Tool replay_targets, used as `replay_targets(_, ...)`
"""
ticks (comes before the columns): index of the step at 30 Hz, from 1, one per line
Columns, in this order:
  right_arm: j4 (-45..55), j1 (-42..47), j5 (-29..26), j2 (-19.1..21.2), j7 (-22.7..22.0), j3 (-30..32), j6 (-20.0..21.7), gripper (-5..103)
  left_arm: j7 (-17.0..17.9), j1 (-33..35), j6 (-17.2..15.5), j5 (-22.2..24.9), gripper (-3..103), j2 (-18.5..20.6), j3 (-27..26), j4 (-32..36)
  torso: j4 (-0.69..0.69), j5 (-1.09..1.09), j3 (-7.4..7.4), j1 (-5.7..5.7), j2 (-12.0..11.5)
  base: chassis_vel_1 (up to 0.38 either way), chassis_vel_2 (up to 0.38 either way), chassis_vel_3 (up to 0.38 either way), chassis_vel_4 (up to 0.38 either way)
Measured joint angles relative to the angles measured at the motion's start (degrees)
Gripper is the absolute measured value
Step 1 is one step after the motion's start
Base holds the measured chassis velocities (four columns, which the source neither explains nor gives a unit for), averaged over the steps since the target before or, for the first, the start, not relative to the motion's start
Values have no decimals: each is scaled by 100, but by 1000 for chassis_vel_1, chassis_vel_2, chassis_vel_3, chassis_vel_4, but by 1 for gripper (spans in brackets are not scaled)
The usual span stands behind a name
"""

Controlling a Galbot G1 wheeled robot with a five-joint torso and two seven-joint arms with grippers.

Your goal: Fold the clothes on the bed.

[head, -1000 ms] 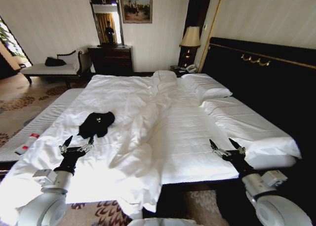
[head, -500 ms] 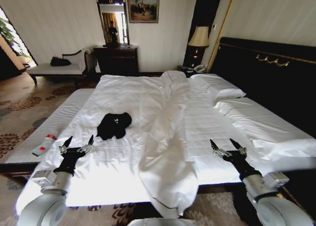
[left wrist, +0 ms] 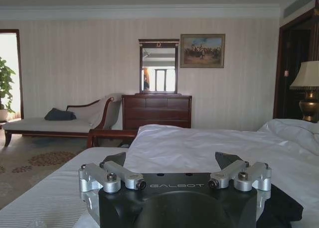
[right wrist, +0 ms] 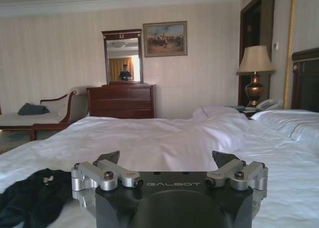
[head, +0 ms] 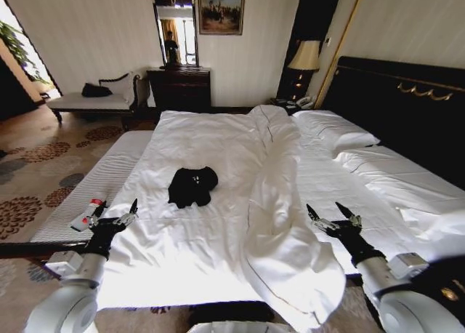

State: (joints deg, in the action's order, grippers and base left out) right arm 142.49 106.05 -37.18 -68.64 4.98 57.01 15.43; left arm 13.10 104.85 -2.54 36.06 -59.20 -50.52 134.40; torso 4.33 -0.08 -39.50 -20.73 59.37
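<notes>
The clothes, one crumpled black T-shirt (head: 192,186) with a bit of white print, lie bunched on the left half of the bed (head: 211,140) with white sheets. My left gripper (head: 114,211) hovers open at the bed's near left edge, short of the shirt and to its left. Over the near right part of the bed my right gripper (head: 325,211) is open, well to the shirt's right. In the left wrist view the shirt (left wrist: 281,208) lies just to the right of the open left gripper (left wrist: 172,161). The right wrist view has the shirt (right wrist: 30,195) off to the side of the right gripper (right wrist: 167,156).
A thick ridge of bunched white duvet (head: 280,202) runs down the bed between shirt and right gripper. A grey-striped bench (head: 94,184) with a red-and-white object (head: 87,213) adjoins the bed's left side. Chaise (head: 91,100), dresser (head: 182,86), lamp (head: 305,57) and dark headboard (head: 407,107) stand farther off.
The whole picture has shifted, so the camera has moved; the shirt now sits nearer the middle of the view. Both arms hold the same open pose.
</notes>
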Motion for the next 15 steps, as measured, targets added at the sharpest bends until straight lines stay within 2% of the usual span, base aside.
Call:
replay_targets(3, 87, 59, -17, 23, -77, -38, 206, 100, -12, 15, 17, -1, 100, -10, -2, -17, -1, 8, 0, 0, -1, 0, 0, 0, 0)
replay_targets(8, 91, 215, 101, 62, -294, -306, 498, 100, -23, 24, 39, -6, 100, -39, -3, -36, 2, 7, 0, 1, 0, 0, 0, 0, 0)
replay_targets(13, 92, 183, 235, 318, -357, -494, 777, 100, -26, -20, 54, -10, 100, -23, 36, -87, -5, 2, 0, 1, 0, 0, 0, 0, 0)
replay_targets(15, 91, 194, 39, 420, -435, -493, 914, 100, -25, -130, 47, -1, 100, 47, 107, -141, -1, 4, 0, 1, 0, 0, 0, 0, 0)
